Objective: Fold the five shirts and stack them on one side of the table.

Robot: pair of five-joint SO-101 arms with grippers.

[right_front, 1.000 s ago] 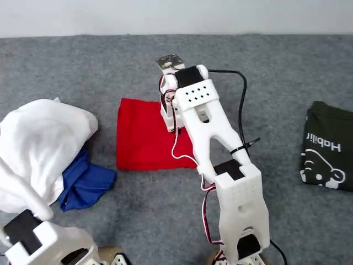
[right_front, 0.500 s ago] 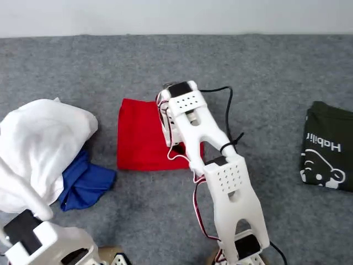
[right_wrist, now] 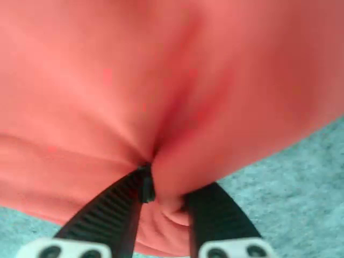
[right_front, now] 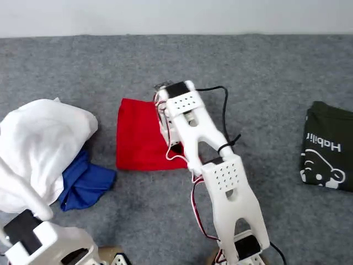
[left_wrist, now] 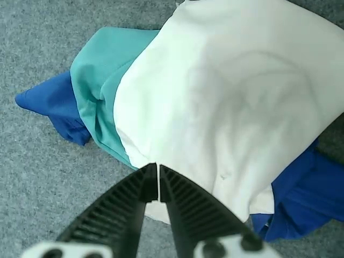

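Left: white shirt (right_front: 47,138) heaped over blue shirt (right_front: 88,185) and teal shirt (left_wrist: 99,80); left gripper (left_wrist: 158,181) above the heap, jaws pressed together; centre: red shirt (right_front: 138,141) on table (right_front: 265,83), right gripper (right_wrist: 166,191) clamped on its fold (cloth bunched between fingers); far right: dark green shirt (right_front: 328,146), folded.
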